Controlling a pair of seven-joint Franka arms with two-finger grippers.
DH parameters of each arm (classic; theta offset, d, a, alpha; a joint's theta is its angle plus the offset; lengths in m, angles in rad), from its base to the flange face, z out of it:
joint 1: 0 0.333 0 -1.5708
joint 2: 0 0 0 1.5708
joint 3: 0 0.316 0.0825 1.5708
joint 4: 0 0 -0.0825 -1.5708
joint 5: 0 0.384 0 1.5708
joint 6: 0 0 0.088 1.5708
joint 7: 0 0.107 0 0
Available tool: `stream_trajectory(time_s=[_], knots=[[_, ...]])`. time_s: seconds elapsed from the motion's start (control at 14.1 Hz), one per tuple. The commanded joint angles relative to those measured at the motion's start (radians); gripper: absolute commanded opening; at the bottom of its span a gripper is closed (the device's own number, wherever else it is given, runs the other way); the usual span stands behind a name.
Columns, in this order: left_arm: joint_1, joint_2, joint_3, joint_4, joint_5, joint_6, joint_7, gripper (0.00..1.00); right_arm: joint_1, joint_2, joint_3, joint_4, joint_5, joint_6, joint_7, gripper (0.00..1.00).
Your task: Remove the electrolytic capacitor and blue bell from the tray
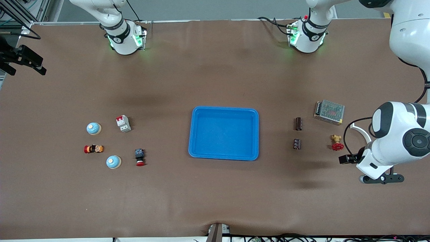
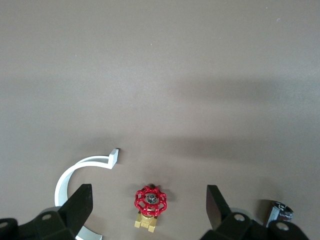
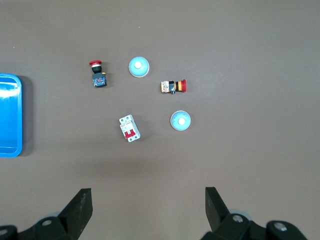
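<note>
The blue tray (image 1: 224, 133) is lying at the middle of the brown surface (image 1: 215, 67), and nothing is lying in it.

Toward the left arm's end of the surface, two dark capacitors are standing near each other: the first capacitor (image 1: 298, 123) is sitting farther from the front camera, and the second capacitor (image 1: 297, 144) is sitting nearer to it. A metal power supply (image 1: 329, 112) is lying beside them, closer to the left arm's end. A brass valve with a red handwheel (image 1: 336, 143) is resting nearer to the front camera than the power supply. A white curved clip (image 2: 82, 167) is lying just beside the valve.

The left end effector (image 2: 149, 207) is hovering over the valve with its fingers spread wide and gripping nothing.

Toward the right arm's end, two light-blue bells are sitting apart: the first bell (image 1: 93, 128) is farther from the front camera, and the second bell (image 1: 113, 162) is nearer to it. A red-capped switch (image 1: 93, 149) is lying on its side between them. A white circuit breaker (image 1: 123, 123) is standing beside the first bell, toward the tray. A red push button (image 1: 139, 157) is lying beside the second bell, toward the tray.

The right end effector (image 3: 149, 210) is hanging high over the surface at this group, fingers spread wide and gripping nothing.
</note>
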Motion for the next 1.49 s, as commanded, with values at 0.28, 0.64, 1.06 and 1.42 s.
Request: stream_trajectory(time_s=[0.28, 0.64, 1.06, 1.42], knots=[[-0.271, -0.094, 0.35, 0.132, -0.307, -0.263, 0.094, 1.0, -0.015, 0.013, 0.012, 0.024, -0.006, -0.014, 0.012, 1.0], [-0.303, -0.286, 0.459, 0.13, -0.429, -0.424, 0.124, 1.0, -0.012, 0.016, 0.012, 0.024, -0.01, -0.014, 0.01, 1.0], [-0.297, -0.466, 0.458, 0.123, -0.436, -0.585, 0.164, 1.0, -0.012, 0.016, 0.012, 0.027, -0.017, -0.014, 0.004, 1.0], [-0.334, -0.584, 0.459, 0.054, -0.453, -0.642, 0.166, 1.0, -0.012, 0.016, 0.012, 0.035, -0.017, -0.012, 0.009, 1.0]])
